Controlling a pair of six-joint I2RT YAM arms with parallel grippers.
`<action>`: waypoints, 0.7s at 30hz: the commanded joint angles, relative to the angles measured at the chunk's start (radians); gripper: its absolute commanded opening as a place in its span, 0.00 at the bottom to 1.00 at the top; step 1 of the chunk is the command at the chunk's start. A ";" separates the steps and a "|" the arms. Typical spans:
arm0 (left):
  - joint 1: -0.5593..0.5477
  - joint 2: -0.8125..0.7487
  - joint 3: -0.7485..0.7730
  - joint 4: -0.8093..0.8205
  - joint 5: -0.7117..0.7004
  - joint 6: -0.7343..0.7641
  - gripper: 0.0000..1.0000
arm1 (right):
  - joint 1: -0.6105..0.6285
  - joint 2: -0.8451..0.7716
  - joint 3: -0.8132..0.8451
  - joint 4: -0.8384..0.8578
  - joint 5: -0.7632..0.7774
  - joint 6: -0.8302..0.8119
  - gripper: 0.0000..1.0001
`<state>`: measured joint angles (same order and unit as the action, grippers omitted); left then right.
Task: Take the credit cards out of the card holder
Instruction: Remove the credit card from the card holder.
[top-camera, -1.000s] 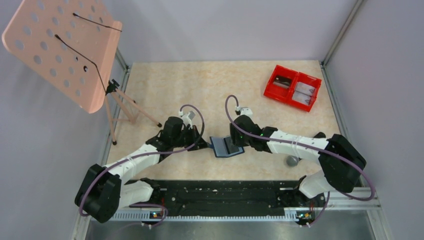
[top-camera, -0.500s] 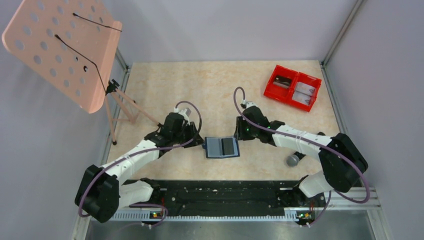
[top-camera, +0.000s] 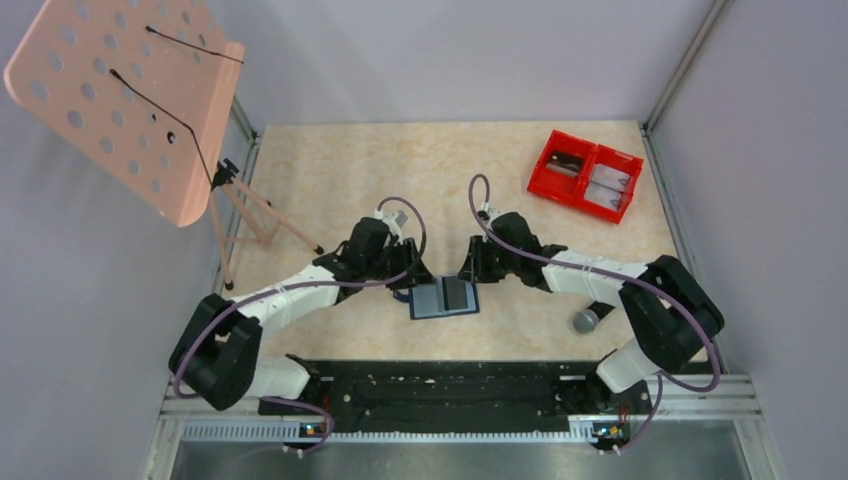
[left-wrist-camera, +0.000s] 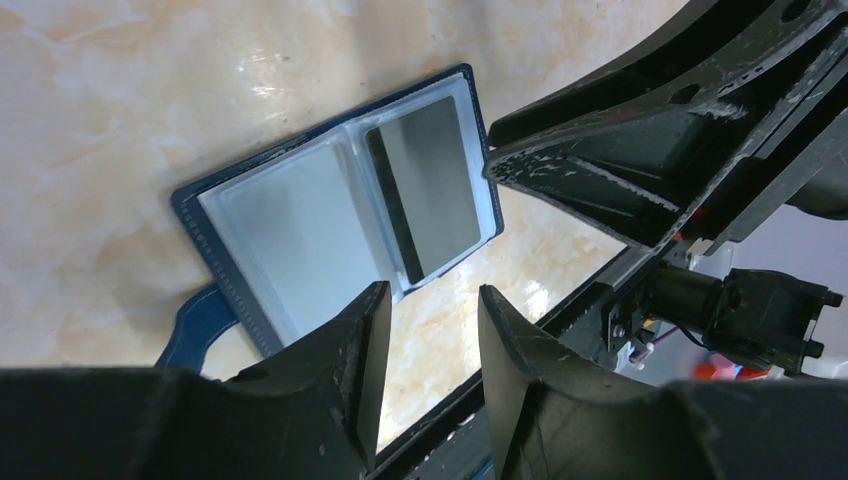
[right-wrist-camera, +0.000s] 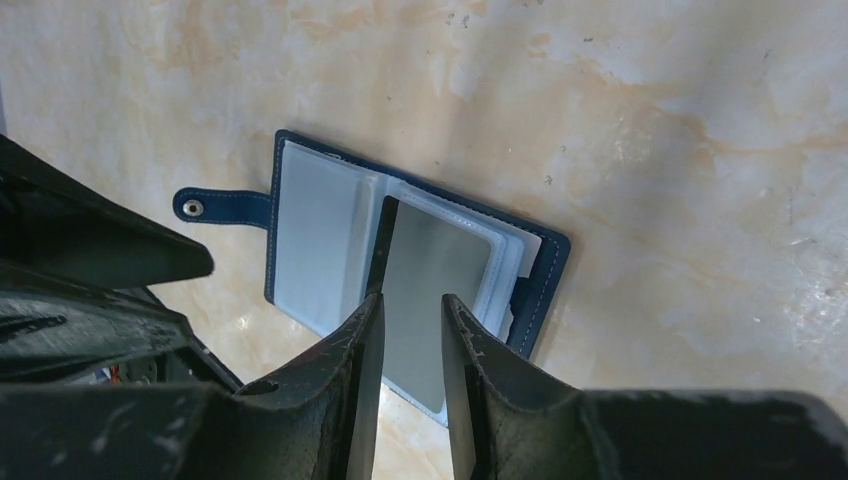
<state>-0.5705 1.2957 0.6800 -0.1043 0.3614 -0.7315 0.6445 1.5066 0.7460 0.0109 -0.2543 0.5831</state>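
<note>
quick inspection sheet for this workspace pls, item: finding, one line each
surface: beige marbled table, no spills seen
job's things: card holder lying open and flat between the arms; dark credit card in its right-hand half, the other half looks pale; whether there are more cards cannot be told
clutter: red bin at far right, grey-headed microphone by the right arm
grippers: left claw open, over the holder's far edge; right claw narrowly open over the card, no grip seen
cables: purple cable looped on each arm, clear of the holder
surroundings: pink perforated stand at far left, grey walls
</note>
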 joint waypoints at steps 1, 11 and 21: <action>-0.024 0.083 0.011 0.181 0.040 -0.040 0.43 | -0.009 0.035 -0.016 0.084 -0.038 0.023 0.27; -0.045 0.210 -0.003 0.274 0.011 -0.033 0.43 | -0.009 0.061 -0.074 0.101 0.003 0.028 0.24; -0.086 0.285 -0.027 0.312 -0.044 -0.025 0.42 | -0.010 0.091 -0.113 0.109 0.017 0.055 0.14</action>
<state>-0.6380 1.5726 0.6689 0.1513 0.3508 -0.7670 0.6426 1.5795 0.6651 0.1215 -0.2665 0.6323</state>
